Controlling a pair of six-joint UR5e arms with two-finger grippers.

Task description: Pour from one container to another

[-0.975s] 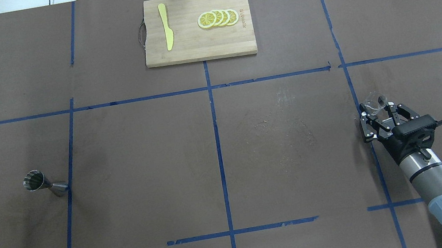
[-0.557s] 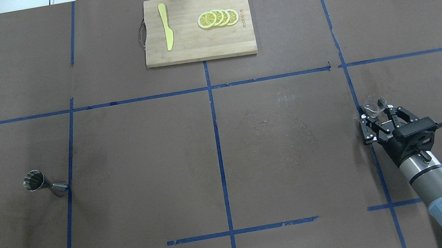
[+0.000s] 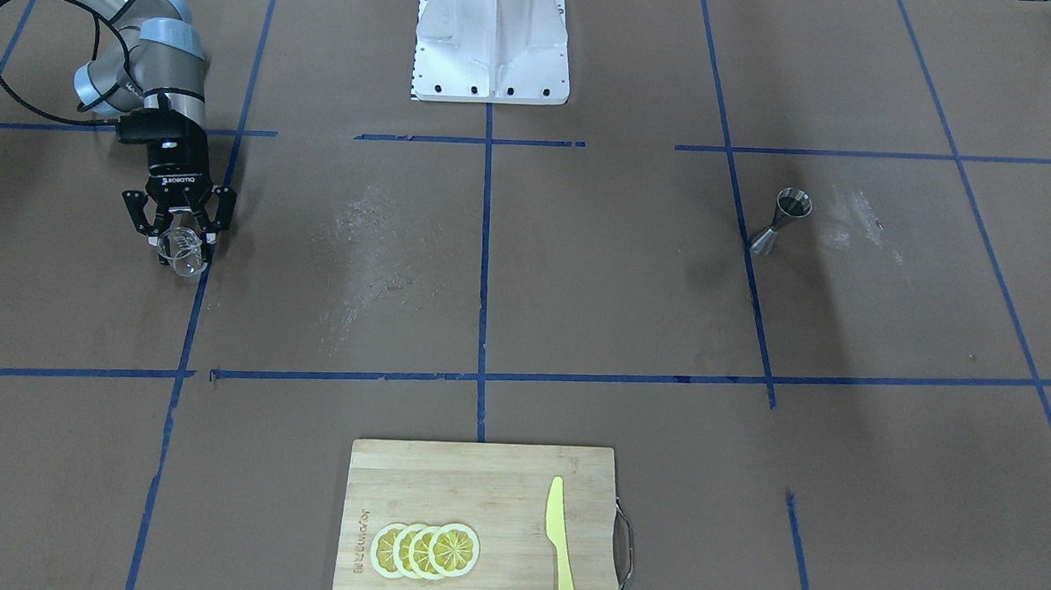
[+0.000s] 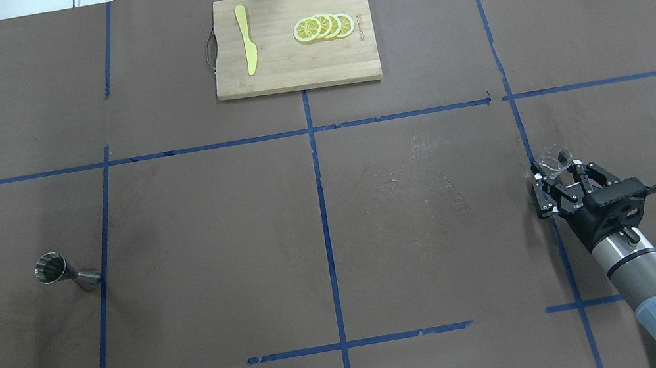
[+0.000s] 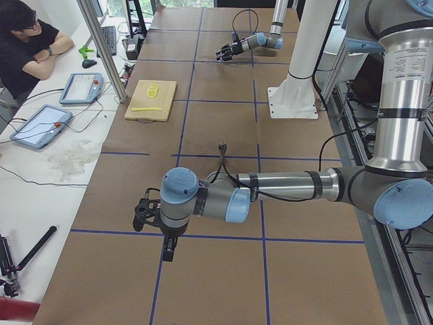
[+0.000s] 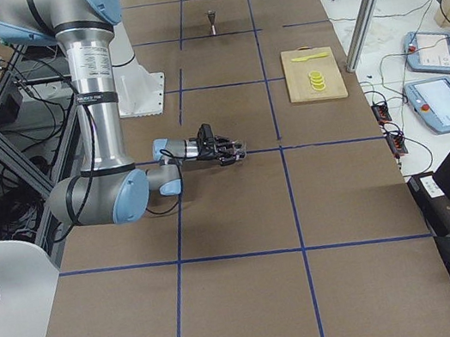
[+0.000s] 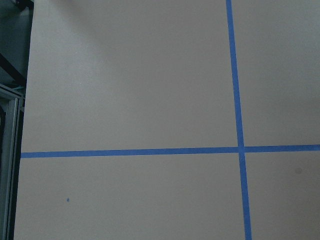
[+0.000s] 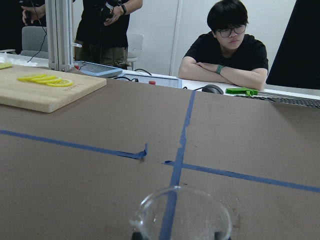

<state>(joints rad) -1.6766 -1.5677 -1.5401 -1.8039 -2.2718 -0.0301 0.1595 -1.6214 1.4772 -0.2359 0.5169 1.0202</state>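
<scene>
Right gripper [image 4: 558,172] closed partway on glass beaker [image 4: 553,160], one finger on each side of its wall, near right edge of worktop [image 4: 319,212]. Over last second, gripper and beaker shifted together slightly toward robot-side edge, so grip judged secure. Jigger [image 4: 59,272] upright near left edge, well apart, unmoved. Pour judged not begun. Left gripper [image 5: 140,218]: wide open.

1. Bright, even light from above, so shadows are soft; the jigger [image 3: 782,219] throws just a faint smudge on the worktop [image 3: 579,288].
2. Overhead view blows out white past the worktop's far edge.
3. Right wrist view: beaker [image 8: 181,215] rim slightly soft up close.
</scene>
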